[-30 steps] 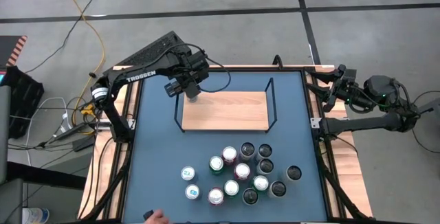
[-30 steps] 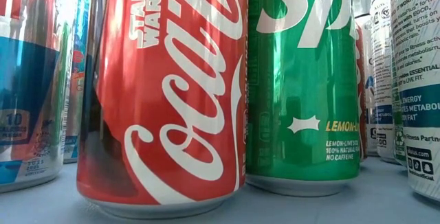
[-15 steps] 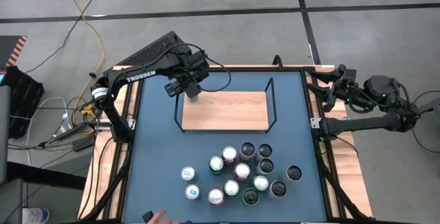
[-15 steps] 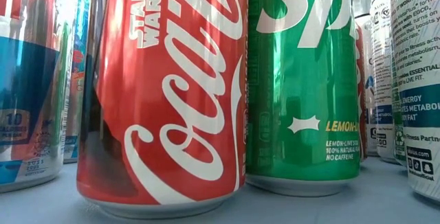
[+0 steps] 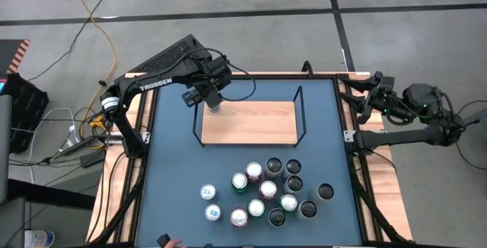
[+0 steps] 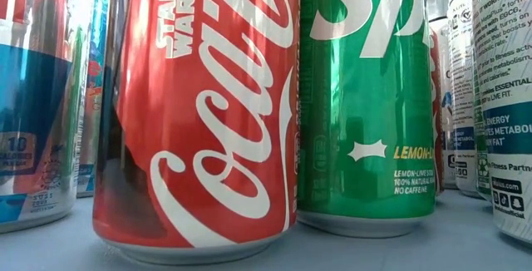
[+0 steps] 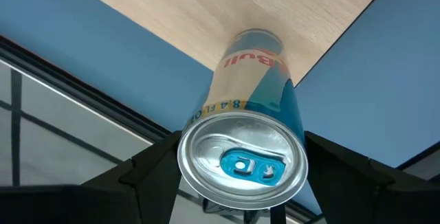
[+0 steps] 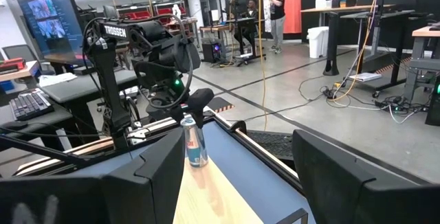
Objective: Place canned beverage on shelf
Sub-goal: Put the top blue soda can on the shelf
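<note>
A slim blue-and-silver can (image 7: 254, 80) stands upright with its base on the far left corner of the shelf (image 5: 251, 122), a light-wood board with a black wire frame. My left gripper (image 7: 242, 162) reaches down over the can, its two fingers closed on either side of the top. From across the table, the right wrist view shows the same can (image 8: 195, 141) under that gripper (image 8: 192, 114). My right gripper (image 8: 240, 176) waits level at the table's right edge, open with nothing between its fingers. My left gripper has the can's top end between its two fingers, one finger (image 7: 155, 172) against each side of the rim (image 7: 184, 152); I see no gap there. The fingers come from above, slanting steeply down. The can stands upright with its base on the shelf board (image 7: 275, 4).
Several other cans (image 5: 266, 191) stand bunched on the blue tabletop near its front edge, among them a red cola can (image 6: 199, 113) and a green one (image 6: 366, 96) close to the low camera. Black upright rails (image 5: 302, 115) bound the shelf's ends. Part of a person's hand (image 5: 167, 243) shows at the near edge.
The person's hand at the table's near edge has drawn back almost out of the picture. Both arms and the can have kept still.
</note>
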`<state>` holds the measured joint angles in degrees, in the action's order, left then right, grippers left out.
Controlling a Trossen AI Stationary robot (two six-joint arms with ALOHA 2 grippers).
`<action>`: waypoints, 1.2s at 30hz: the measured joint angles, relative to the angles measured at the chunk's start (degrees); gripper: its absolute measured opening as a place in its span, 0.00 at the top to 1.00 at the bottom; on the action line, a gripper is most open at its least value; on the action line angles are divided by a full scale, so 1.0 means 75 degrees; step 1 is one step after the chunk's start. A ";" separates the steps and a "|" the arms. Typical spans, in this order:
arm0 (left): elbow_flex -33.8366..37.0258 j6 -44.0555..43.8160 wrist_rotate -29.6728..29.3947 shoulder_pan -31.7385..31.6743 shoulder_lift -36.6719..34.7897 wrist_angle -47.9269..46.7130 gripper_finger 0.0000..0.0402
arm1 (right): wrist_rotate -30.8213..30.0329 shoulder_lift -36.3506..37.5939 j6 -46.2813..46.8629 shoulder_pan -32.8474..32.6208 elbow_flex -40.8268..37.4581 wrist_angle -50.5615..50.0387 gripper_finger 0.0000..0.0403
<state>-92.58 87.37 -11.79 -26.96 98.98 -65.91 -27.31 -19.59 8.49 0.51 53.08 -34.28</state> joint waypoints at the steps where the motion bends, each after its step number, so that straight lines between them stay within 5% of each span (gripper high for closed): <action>1: 0.0000 -0.0022 0.0007 0.0000 0.0000 0.0009 0.33 | 0.0000 0.0000 0.0000 0.0000 0.0000 -0.0003 0.35; 14: -0.0001 -0.1590 0.0288 0.0009 -0.0003 0.0114 0.33 | 0.0000 0.0000 0.0003 0.0000 0.0000 -0.0001 0.35; 36: 0.0000 -0.1646 0.0006 0.0436 -0.0067 0.0073 0.33 | 0.0007 0.0000 0.0006 0.0000 0.0000 -0.0003 0.35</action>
<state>-92.58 75.02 -11.74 -23.69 98.48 -65.36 -27.26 -19.59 8.54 0.51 53.08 -34.30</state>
